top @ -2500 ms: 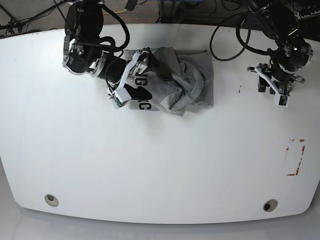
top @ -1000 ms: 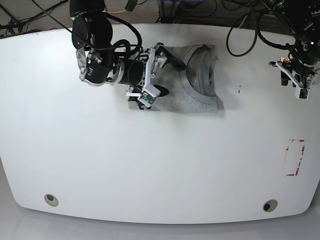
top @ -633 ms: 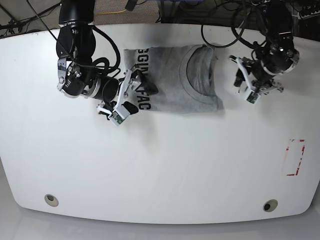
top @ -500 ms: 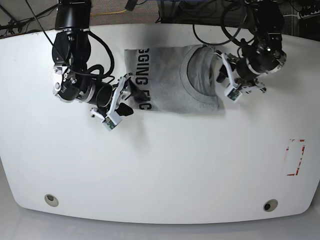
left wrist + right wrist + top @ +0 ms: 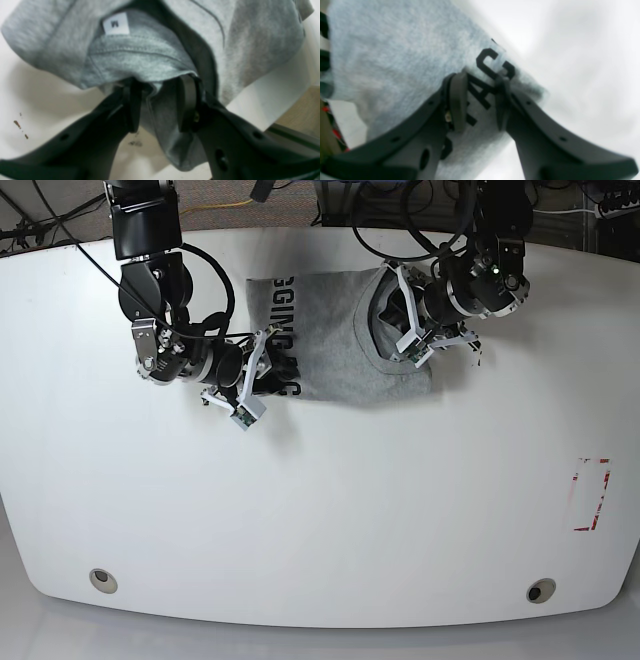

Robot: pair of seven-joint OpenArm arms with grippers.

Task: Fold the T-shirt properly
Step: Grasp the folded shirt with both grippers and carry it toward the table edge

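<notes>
Both grippers are seen closed on the T-shirt [image 5: 335,340], which lies folded on the far middle part of the white table [image 5: 320,510]. Left gripper [image 5: 160,107] is pinched onto the collar end of the shirt: a fold of grey cloth is held between its dark fingers [image 5: 187,102], and the small white neck tag [image 5: 116,23] marked M is seen just above the grip. In the base view this gripper [image 5: 415,340] sits over the neck opening on the shirt's right side. Right gripper [image 5: 480,100] is clamped on the opposite edge, where the black block lettering [image 5: 492,65] is printed; the cloth is caught between its two pads [image 5: 457,100]. In the base view that gripper [image 5: 255,380] is placed at the shirt's lower left corner, next to the printed letters [image 5: 285,330]. Red tape marks [image 5: 590,495] are seen near the table's right edge, well apart from the shirt.
</notes>
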